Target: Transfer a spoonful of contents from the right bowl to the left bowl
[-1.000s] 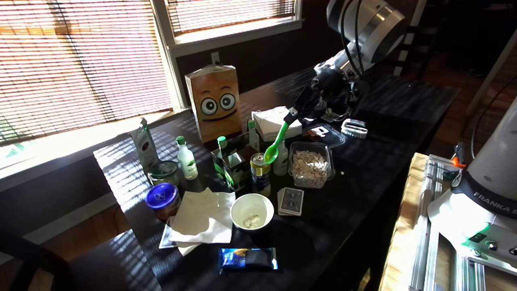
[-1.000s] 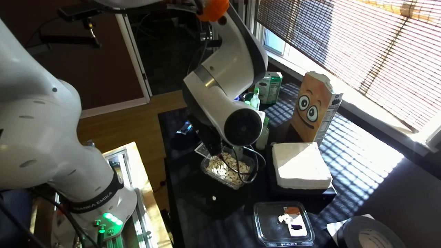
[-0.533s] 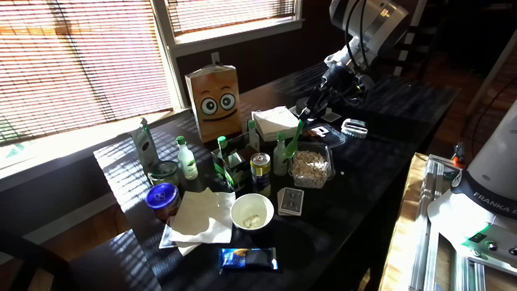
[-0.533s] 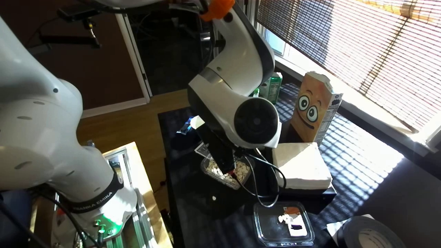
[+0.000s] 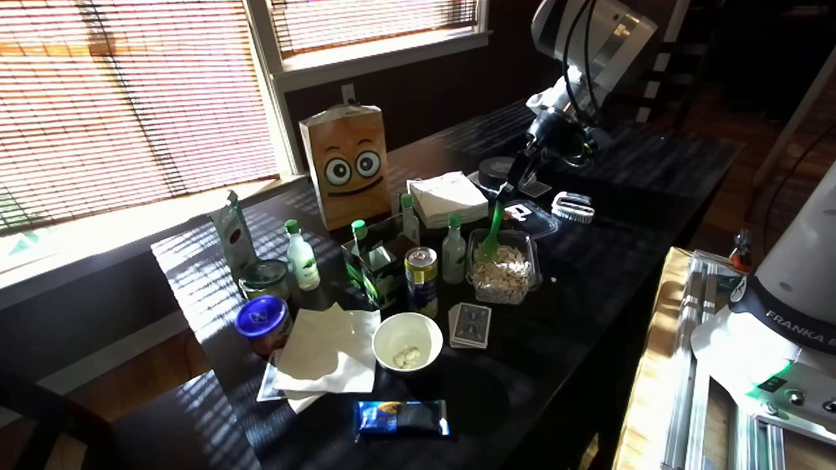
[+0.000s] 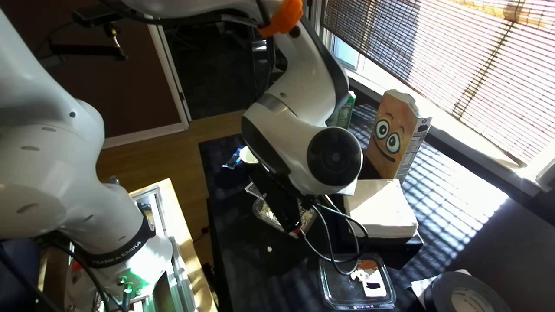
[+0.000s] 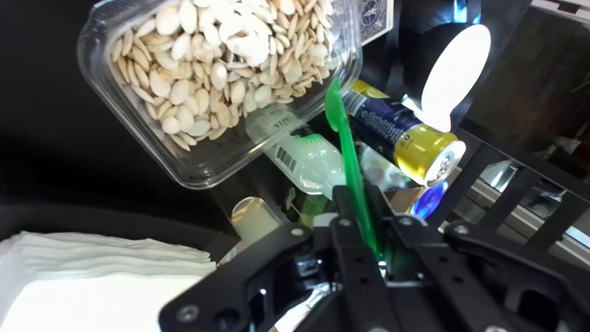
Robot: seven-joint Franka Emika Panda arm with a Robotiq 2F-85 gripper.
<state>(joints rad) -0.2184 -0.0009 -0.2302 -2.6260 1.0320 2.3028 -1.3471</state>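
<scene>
My gripper point(image 5: 504, 189) is shut on the handle of a green spoon point(image 5: 493, 235). The spoon slants down, its tip over the back-left part of a clear plastic container point(image 5: 508, 297); I cannot tell whether it touches the seeds. Pale seeds point(image 5: 513, 264) fill much of the container. In the wrist view the spoon point(image 7: 348, 138) runs up from the gripper point(image 7: 359, 196) towards the container's wall point(image 7: 203, 177), and its scoop appears edge-on. A white bowl point(image 5: 405, 326) with a few seeds inside stands apart; it shows overexposed in the wrist view point(image 7: 456, 69). The arm hides the spoon in an exterior view.
A yellow-and-blue can point(image 5: 421, 277) and a green-capped bottle point(image 5: 453, 251) stand beside the container. A card deck point(image 5: 471, 325) lies between container and bowl. White napkins point(image 5: 447, 199), a brush point(image 5: 573, 207) and a clear lid point(image 6: 338, 286) lie behind. A carton point(image 5: 349, 170) stands further back.
The spoon has moved from in front of the can, past the bottle, to the container, and lowered. My gripper has kept hold of it. The bowl and container have not moved.
</scene>
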